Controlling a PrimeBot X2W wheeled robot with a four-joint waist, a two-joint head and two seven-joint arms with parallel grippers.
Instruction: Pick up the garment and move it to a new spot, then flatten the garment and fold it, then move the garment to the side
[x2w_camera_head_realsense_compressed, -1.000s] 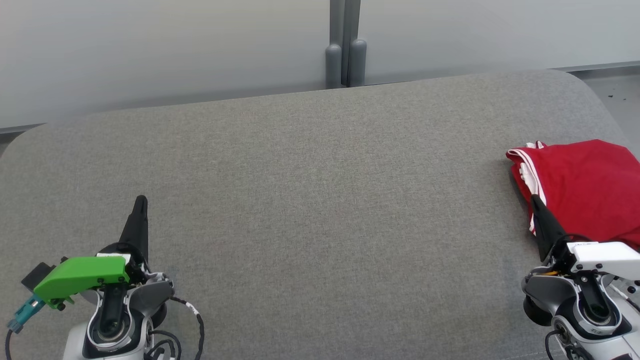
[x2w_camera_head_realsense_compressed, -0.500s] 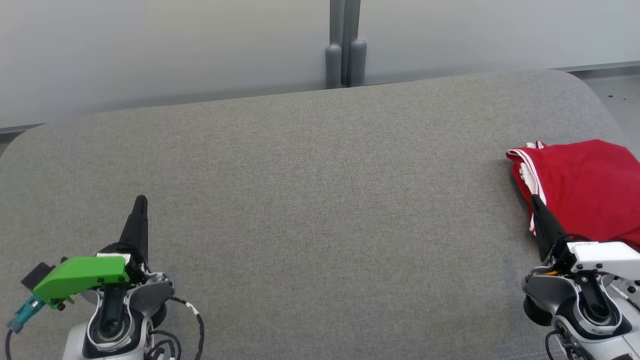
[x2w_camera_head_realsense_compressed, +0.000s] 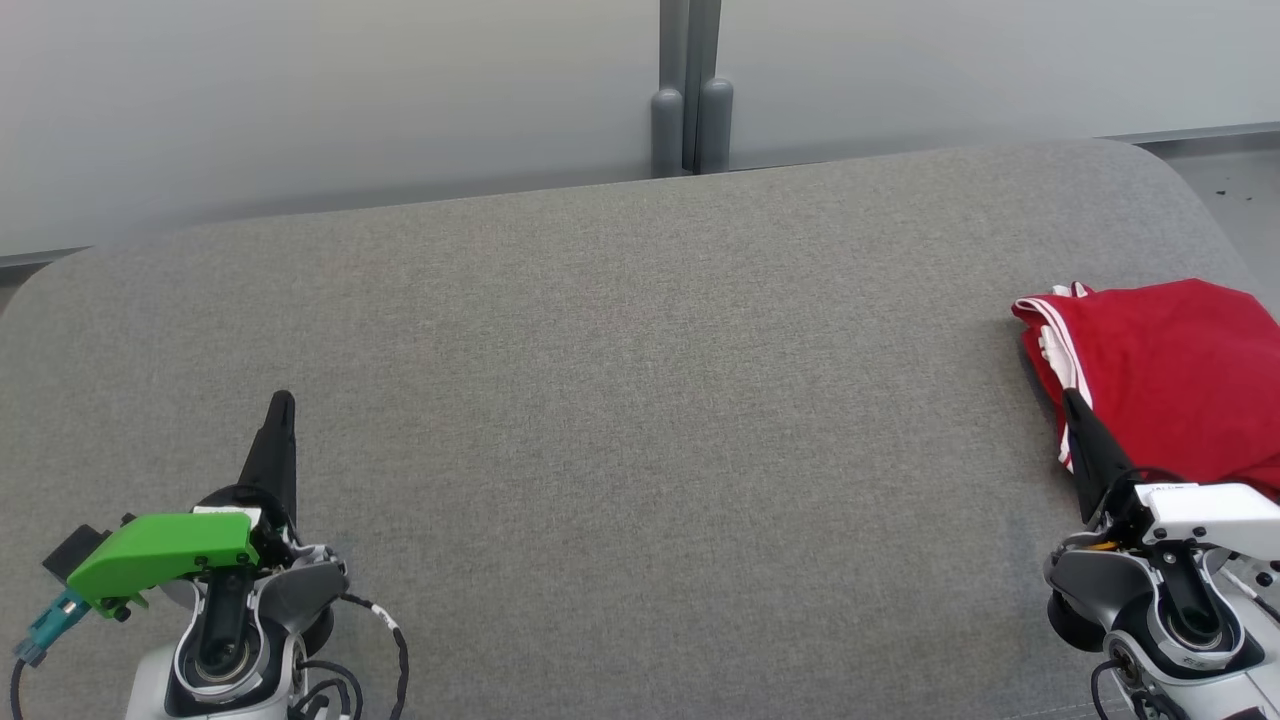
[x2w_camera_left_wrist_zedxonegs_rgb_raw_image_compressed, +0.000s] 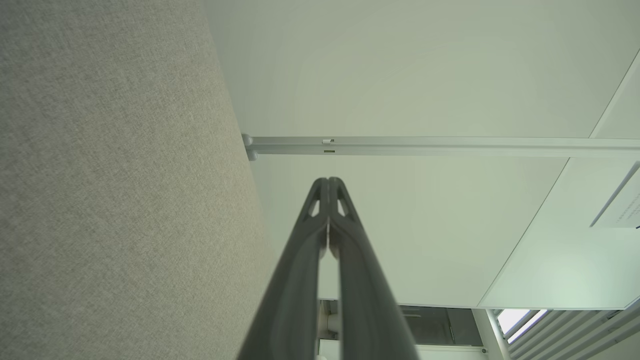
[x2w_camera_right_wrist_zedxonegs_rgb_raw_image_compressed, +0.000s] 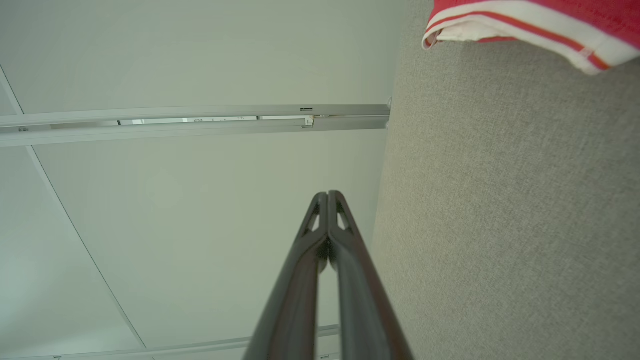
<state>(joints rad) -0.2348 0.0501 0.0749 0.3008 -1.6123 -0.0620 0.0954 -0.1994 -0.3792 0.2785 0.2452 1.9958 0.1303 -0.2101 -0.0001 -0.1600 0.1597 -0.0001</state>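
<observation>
We've got the red garment (x2w_camera_head_realsense_compressed: 1170, 370) folded flat at the right edge of the frame on the grey table top, our right gripper (x2w_camera_head_realsense_compressed: 1070, 400) pinched together just beside it, left gripper (x2w_camera_head_realsense_compressed: 283, 402) likewise closed, lower left.

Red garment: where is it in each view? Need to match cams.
Head view: red garment at the right edge, on the grey surface.
Right wrist view: its striped hem in the top right corner.
Left wrist view: grey surface along the left.
Shared landmark: grey wall post.
</observation>
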